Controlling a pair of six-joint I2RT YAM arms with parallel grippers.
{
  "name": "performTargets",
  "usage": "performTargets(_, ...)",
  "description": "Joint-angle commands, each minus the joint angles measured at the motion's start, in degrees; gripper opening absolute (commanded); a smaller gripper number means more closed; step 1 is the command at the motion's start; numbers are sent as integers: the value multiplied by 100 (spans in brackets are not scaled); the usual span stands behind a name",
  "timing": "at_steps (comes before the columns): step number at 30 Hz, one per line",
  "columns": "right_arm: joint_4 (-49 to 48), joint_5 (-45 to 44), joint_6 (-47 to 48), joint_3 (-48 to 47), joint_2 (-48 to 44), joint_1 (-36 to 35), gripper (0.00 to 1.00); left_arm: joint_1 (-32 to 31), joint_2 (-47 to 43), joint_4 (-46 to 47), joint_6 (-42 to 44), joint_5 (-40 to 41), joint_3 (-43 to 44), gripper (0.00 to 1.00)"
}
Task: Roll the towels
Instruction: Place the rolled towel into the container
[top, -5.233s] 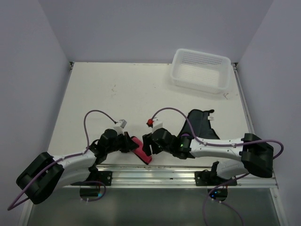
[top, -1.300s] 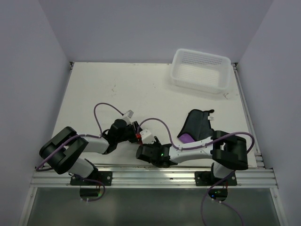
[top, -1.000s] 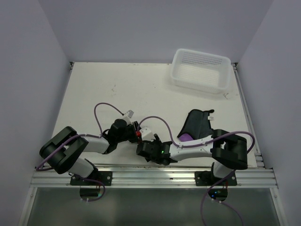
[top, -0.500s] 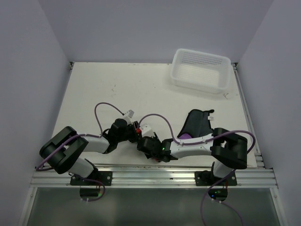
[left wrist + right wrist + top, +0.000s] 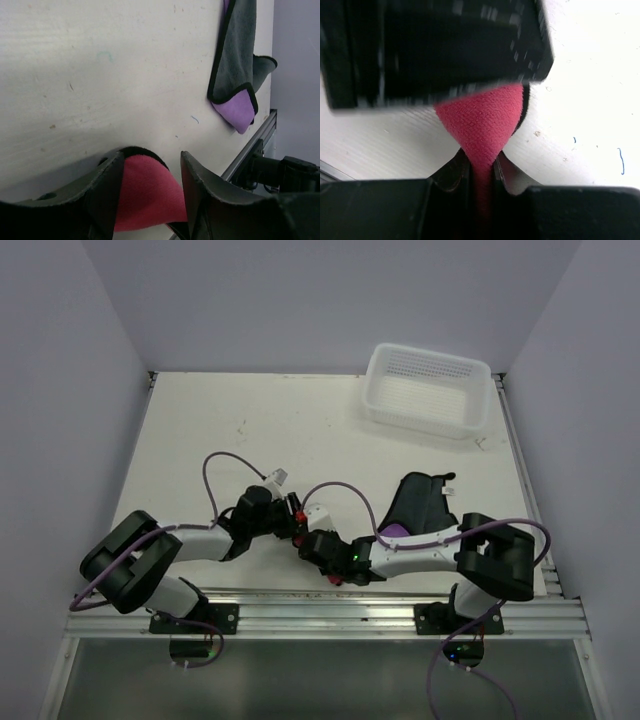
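Overhead, two robot arms meet low over a white table (image 5: 220,440), close to its near edge, their wrists almost touching. Between them is a pink-red towel (image 5: 145,197), mostly hidden from above by the arms. From the left wrist camera, the left gripper (image 5: 150,175) has its two dark fingers (image 5: 205,185) on either side of the pink-red cloth, which bulges up between them; the fingers look to be pressed against it, holding it. From the right wrist camera, the right gripper (image 5: 481,167) is clamped tight on a narrow pinched fold of the same pink-red towel (image 5: 482,122), which widens out above the fingertips and runs under the blurred black body of the other arm. Off to the right of the arms lies a dark grey towel (image 5: 425,502) with a black edge, spread loosely on the table, with a purple towel (image 5: 397,531) peeking out at its near corner. Farther back, near the far right corner of the table, sits a white perforated plastic basket (image 5: 385,410).
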State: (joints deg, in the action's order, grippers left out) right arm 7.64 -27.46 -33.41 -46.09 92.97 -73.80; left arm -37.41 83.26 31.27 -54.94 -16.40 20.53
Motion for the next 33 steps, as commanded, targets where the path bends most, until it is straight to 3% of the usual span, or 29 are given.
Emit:
performTargets(1,141,4,-78,152,-340,32,3,330,-301,-945,518,102,590,54)
performTargets(9,580,83,141,-128,-868,287,0,1349,-890,-2964,1519,550,2093,70)
performTargets(15,862,460,651,-655,-1114,1365,0,1508,-1084,-4188,2293,1341,3420,87)
performTargets(18,932,680,967,-1112,-1001,2042,0,1517,-1093,-4479,2583,1587,3729,90)
performTargets(24,1257,988,1504,-2649,-395,3404,0,1535,-1093,-4586,2962,2219,3695,100)
performTargets(29,1468,866,1679,-4316,510,4197,0,1692,-1181,-4542,2875,3019,3405,100)
performTargets(33,1679,751,1662,-5453,1275,4794,0,1895,-971,-4734,2682,3038,3474,100)
